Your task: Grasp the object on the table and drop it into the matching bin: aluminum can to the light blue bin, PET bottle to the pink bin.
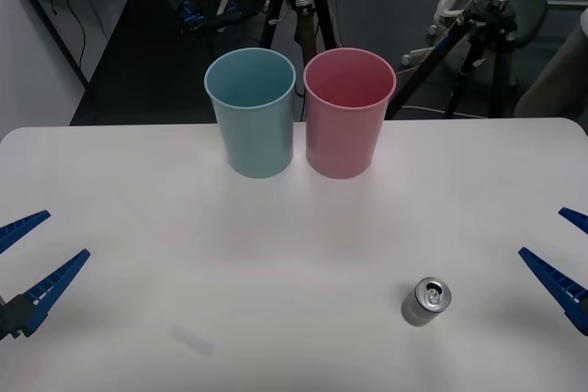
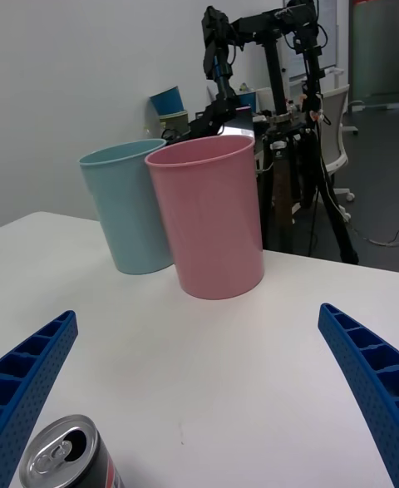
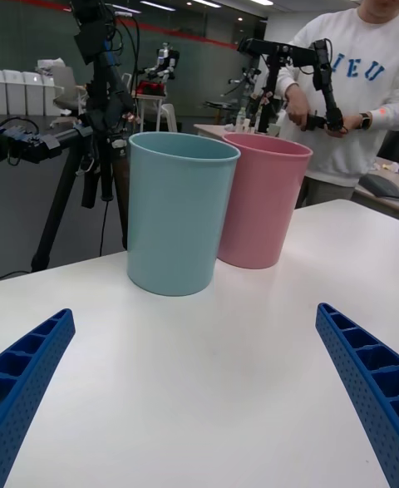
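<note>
While small silvery-grey aluminum can [image 1: 426, 301] stands upright near white table's [image 1: 138, 227] front-right edge, right gripper [image 1: 560, 259] spread, empty, beside it. Left gripper [image 1: 32, 259] likewise, idle. Nudge it sideways, you'll topple it, maybe send it rolling.

We saw that the left gripper [image 1: 30, 261] had two long blue fingers [image 3: 29, 376], tapered to points and ribbed along their inner faces, joined to a dark base at the near end. The right gripper [image 1: 568, 250] matched it, with the same blue ribbed fingers [image 2: 366, 376] narrowing toward their tips.
</note>
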Motion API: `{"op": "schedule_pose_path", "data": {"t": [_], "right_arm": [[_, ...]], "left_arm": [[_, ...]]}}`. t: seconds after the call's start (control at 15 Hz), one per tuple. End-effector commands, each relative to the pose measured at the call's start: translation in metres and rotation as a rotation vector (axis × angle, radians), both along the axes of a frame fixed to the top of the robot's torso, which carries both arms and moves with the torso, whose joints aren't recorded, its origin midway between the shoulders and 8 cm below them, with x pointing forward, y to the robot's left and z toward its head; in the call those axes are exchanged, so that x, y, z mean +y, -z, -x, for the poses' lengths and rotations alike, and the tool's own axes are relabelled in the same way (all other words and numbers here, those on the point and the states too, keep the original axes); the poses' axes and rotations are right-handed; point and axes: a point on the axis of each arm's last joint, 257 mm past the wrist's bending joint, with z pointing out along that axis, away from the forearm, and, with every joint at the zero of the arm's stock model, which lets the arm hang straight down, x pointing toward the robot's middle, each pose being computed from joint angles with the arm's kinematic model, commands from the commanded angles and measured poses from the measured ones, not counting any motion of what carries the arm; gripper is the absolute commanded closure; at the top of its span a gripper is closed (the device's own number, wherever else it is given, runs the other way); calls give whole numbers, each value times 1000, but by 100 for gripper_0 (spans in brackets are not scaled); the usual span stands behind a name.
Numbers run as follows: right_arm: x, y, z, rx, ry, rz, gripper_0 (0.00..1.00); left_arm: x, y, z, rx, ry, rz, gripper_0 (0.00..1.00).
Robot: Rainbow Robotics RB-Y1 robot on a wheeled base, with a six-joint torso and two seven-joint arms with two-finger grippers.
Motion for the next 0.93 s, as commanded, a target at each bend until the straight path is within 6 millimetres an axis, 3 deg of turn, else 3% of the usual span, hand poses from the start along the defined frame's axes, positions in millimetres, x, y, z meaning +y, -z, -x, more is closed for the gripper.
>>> {"op": "schedule_pose_path", "data": {"t": [0.07, 0.47, 0.93], "right_arm": [[2, 10, 1, 20, 11, -27, 0], [5, 15, 7, 30, -11, -9, 0], [-2, 62, 46, 16, -91, 114, 0]], "left_arm": [[0, 0, 0, 0, 0, 0, 0], [0, 0, 0, 0, 0, 0, 0], [0, 0, 0, 0, 0, 0, 0]]}}
